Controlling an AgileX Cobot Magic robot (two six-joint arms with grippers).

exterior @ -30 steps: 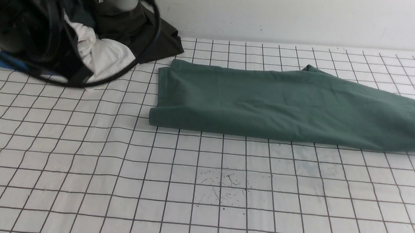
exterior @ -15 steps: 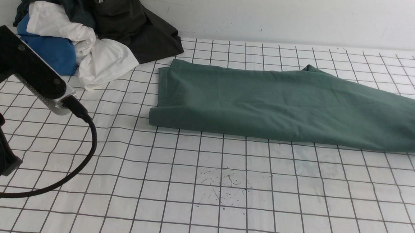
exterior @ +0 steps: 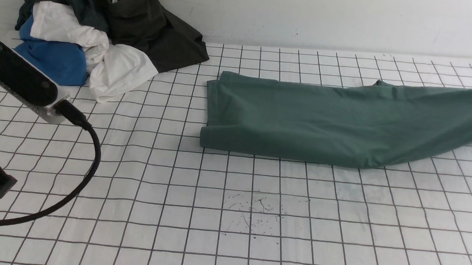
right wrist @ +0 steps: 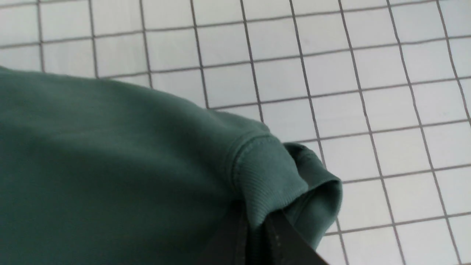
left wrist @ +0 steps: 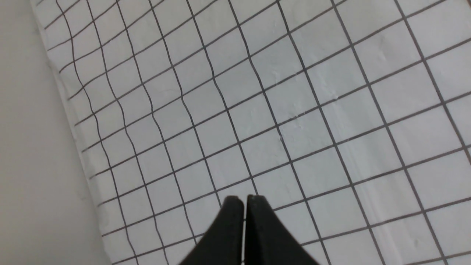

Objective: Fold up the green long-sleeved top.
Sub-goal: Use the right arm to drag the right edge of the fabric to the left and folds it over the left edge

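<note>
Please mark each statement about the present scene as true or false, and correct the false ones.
1. The right pincer grips the green top. True.
2. The left pincer is open. False: its fingers are closed together, with no cloth between them.
3. The white garment lies in the pile at the back left. True.
4. The whole green top lies flat on the grid-patterned cloth. False: its right end is lifted and runs out of the front view.
5. The blue garment is on the right side of the green top. False: it is on the left side, in the pile.
</note>
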